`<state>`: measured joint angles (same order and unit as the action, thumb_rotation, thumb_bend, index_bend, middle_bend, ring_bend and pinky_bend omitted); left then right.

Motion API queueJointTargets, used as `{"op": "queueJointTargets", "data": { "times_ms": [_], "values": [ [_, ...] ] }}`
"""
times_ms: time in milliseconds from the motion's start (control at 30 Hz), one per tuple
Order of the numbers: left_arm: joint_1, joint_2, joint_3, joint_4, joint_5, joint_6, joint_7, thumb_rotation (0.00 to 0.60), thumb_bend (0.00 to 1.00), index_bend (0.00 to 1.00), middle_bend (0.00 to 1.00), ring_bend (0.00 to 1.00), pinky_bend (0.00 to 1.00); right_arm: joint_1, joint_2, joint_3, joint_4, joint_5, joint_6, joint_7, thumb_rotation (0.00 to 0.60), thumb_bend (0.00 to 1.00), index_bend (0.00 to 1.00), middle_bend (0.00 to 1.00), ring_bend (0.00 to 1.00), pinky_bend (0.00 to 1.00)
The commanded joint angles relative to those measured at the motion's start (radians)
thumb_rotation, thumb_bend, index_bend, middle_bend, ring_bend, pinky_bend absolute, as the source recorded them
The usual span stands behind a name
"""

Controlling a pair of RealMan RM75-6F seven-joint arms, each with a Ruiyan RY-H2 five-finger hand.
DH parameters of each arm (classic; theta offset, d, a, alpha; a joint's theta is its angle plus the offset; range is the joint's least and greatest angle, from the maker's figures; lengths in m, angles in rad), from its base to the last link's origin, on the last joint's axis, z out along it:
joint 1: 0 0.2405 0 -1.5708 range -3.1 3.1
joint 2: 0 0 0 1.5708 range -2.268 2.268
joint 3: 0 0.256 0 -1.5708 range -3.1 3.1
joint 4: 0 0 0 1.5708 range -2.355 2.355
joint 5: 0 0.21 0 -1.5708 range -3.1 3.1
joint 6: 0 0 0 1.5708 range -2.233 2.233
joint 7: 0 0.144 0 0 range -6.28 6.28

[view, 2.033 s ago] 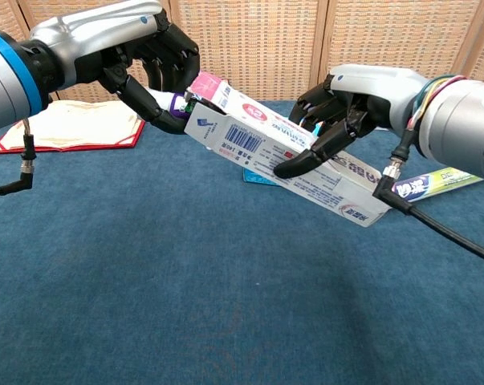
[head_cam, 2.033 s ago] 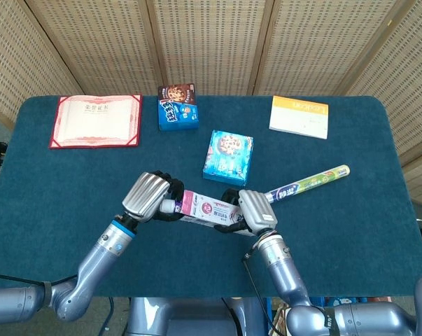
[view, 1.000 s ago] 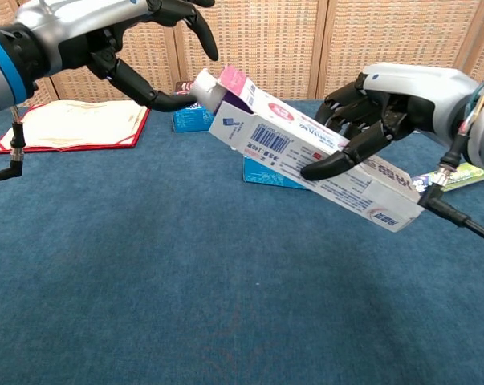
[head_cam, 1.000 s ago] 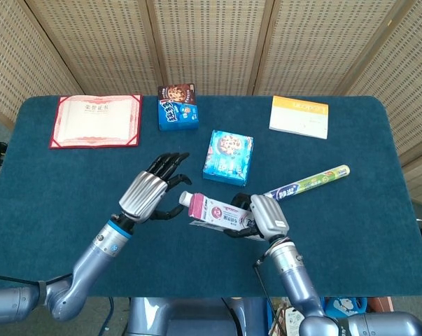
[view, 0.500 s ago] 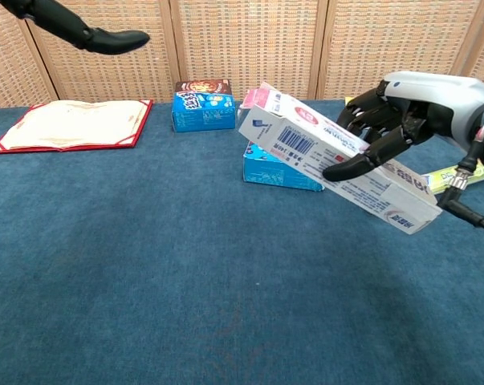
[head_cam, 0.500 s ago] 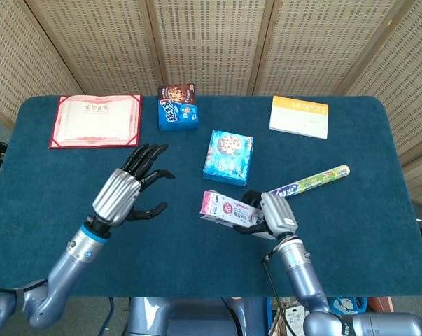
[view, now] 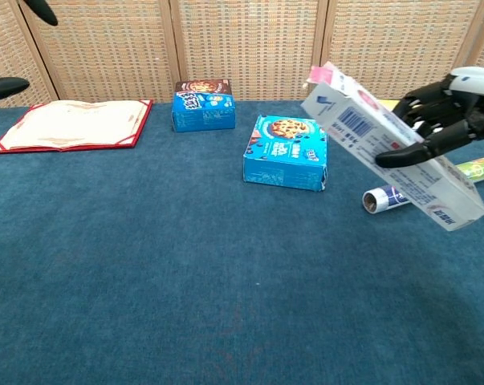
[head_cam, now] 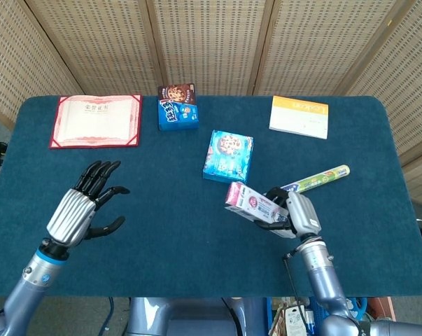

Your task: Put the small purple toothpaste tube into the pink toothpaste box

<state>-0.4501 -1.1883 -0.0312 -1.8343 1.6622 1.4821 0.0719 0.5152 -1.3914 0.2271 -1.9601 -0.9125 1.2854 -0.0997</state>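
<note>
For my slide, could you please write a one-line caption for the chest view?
Right hand holds the tilted pink toothpaste box above the blue table, near a cookie box.

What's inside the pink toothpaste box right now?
Its inside cannot be seen. The right hand holds the pink toothpaste box tilted, flap end up; no tube shows.

Both views are bright and evenly lit, shadows on the blue table (head_cam: 197, 231) are faint and soft, focus is sharp throughout, with no glare or noticeable edge distortion.
</note>
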Motion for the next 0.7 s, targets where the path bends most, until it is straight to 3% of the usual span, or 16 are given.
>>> {"op": "queueJointTargets", "data": {
  "times_ms": [33, 467, 700],
  "values": [
    [0.043, -0.003, 0.035, 0.050, 0.050, 0.050, -0.037, 0.600, 0.30, 0.32, 0.00, 0.00, 0.01, -0.068, 0.036, -0.061, 0.088, -0.070, 0.019, 0.029, 0.600, 0.00, 0.59, 0.55, 0.47, 0.54],
    [0.094, -0.006, 0.054, 0.119, 0.088, 0.084, -0.083, 0.600, 0.30, 0.32, 0.00, 0.00, 0.01, -0.133, -0.012, -0.152, 0.318, -0.109, -0.015, -0.012, 0.600, 0.00, 0.59, 0.51, 0.47, 0.53],
    [0.107, -0.012, 0.048, 0.150, 0.066, 0.070, -0.100, 0.600, 0.30, 0.32, 0.00, 0.00, 0.00, -0.156, -0.044, -0.191, 0.391, -0.122, -0.060, -0.032, 0.600, 0.00, 0.57, 0.41, 0.38, 0.36]
  ]
}}
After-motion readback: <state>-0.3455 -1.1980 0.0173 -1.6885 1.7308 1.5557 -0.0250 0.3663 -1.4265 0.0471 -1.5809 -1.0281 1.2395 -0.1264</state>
